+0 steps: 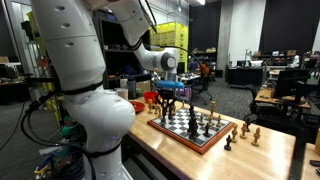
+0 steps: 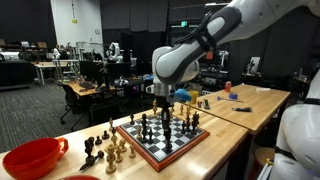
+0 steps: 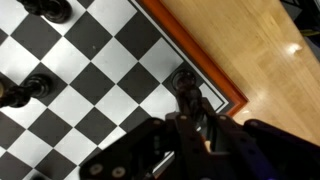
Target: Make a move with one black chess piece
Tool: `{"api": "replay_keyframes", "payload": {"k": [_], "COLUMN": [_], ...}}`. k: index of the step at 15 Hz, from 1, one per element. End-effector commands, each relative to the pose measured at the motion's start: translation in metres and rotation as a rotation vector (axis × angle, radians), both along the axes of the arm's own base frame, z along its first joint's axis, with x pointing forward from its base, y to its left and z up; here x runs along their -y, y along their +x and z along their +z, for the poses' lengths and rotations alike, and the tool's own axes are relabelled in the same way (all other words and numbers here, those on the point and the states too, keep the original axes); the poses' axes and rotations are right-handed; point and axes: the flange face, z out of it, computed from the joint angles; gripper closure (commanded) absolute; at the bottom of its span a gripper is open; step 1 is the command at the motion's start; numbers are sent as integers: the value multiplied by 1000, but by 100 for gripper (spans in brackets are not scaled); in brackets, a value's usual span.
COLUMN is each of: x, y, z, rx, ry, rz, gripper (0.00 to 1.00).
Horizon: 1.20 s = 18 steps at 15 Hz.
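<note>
On the wooden worktop (image 1: 272, 152), right of centre in an exterior view, a chessboard (image 1: 192, 130) with many pieces standing. Directly above its left part, the claw (image 1: 168, 106), pointing down, low among the pieces. In the wrist view, entering from the bottom edge, dark and blurred; whether spread, pressed together or pinching, cannot tell. Just above its tip, right of centre, a black chess piece (image 3: 183, 79), on an outer square beside the red-brown border of the board; touching or only very near, not clear. At the left edge, other black pieces (image 3: 38, 86), well apart. In the lower left corner of an exterior view, a red bowl (image 2: 35, 158); between bowl and board, some loose pieces (image 2: 105, 150).
</note>
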Motion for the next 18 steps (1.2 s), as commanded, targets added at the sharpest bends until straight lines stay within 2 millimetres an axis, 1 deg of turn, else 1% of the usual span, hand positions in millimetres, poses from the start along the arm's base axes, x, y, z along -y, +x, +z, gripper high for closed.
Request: {"api": "replay_keyframes", "payload": {"k": [1,10,18], "x": [-4,-8,-9], "y": [-8,-5,2], "z": [3,-4,-16], "rx": [-6,1,15], "ry": [16,22,19], "rz": [31,75,92], "gripper": [96,96,96]}}
